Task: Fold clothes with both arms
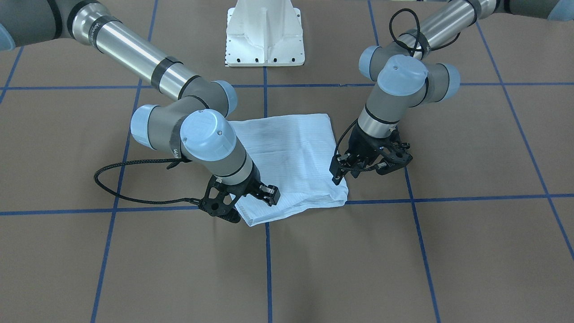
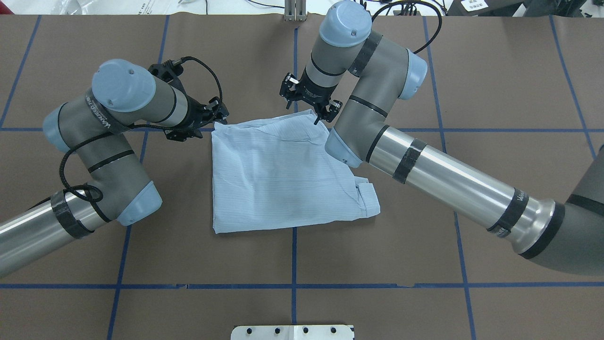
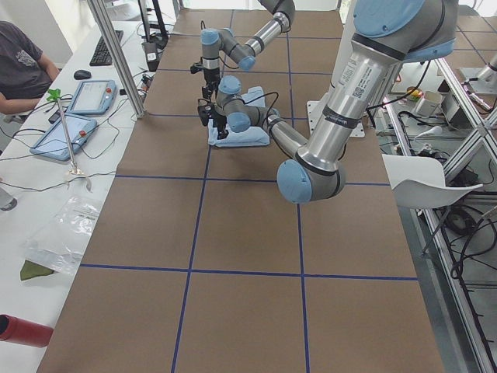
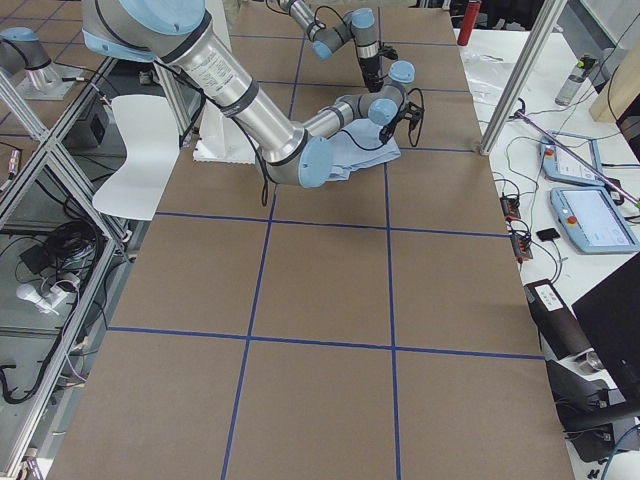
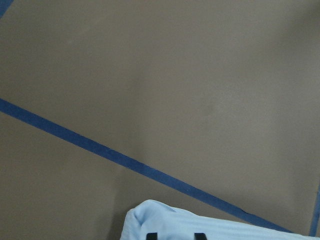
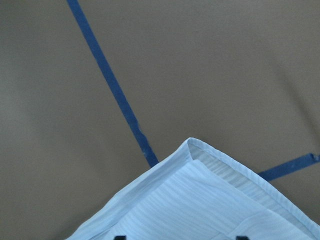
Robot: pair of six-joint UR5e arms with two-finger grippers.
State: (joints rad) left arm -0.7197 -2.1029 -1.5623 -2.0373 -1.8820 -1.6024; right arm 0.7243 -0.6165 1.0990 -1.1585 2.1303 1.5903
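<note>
Pedestal base (image 2: 292,332) sits nearest me. Beyond it, the shirt (image 2: 273,179) lies mid-way across the table (image 2: 472,245) as a rough square bundle, one cuff-like flap poking out at its near right. I judge folding largely done; a last tidy fold may be left. Right arm (image 2: 424,174) overhangs that edge. Farthest, left claw (image 1: 365,167) and right claw (image 2: 309,101) stand released at the far corners.

The table (image 2: 495,71) had a brown surface marked by blue tape lines (image 2: 294,245) in a grid. A folded light-blue shirt (image 2: 278,179) lay flat at the centre of the overhead frame, across a line crossing. A white base (image 1: 264,36) stood at the front-facing frame's top centre.
</note>
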